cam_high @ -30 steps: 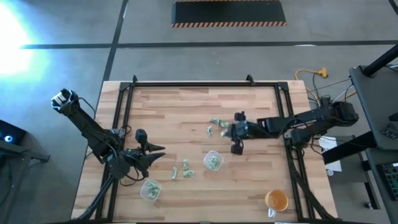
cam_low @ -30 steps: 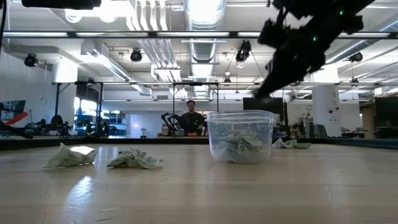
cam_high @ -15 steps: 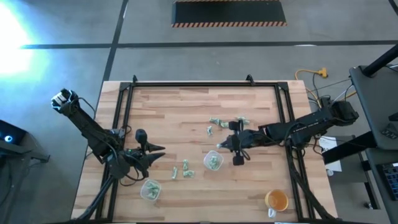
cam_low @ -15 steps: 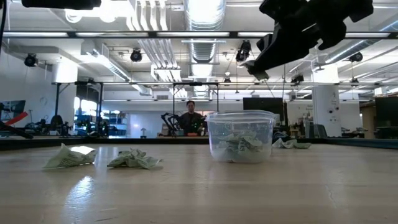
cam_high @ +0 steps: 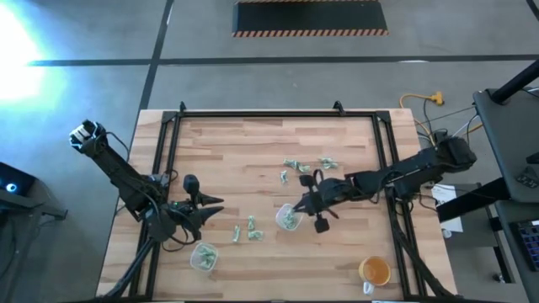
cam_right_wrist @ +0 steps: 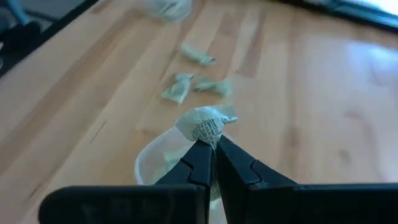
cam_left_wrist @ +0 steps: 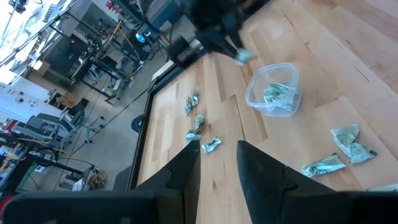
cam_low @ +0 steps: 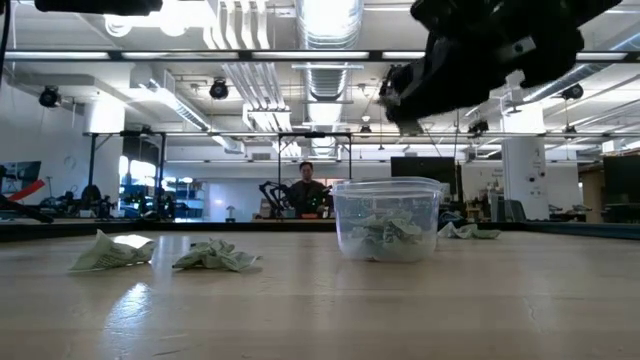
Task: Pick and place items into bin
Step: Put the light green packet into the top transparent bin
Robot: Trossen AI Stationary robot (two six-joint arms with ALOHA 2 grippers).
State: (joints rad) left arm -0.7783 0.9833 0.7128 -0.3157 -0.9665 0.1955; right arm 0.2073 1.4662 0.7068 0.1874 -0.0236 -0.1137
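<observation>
Right tool [cam_right_wrist: 213, 148] pinched shut on 1 crumpled green-and-white wrapper piece [cam_right_wrist: 205, 126], held by its lower fold just above the clear plastic cup [cam_high: 288, 218] near the middle of the light wooden table [cam_high: 236, 151]. The cup already holds several such pieces.

We judge the piece very light, soft and springy: it crushes under the tips rather than resisting, and may cling to a finger on release. Best taken across a raised crease, not a flat flap.

Loose pieces [cam_high: 295, 166] lie toward the table's far edge; 3 more loose pieces [cam_high: 244, 230] sit nearer the front edge.

Left tool [cam_high: 217, 206] waits raised by the left edge, fingers part open, holding nothing. A second clear cup [cam_high: 203, 257] stands at the front-left corner.
</observation>
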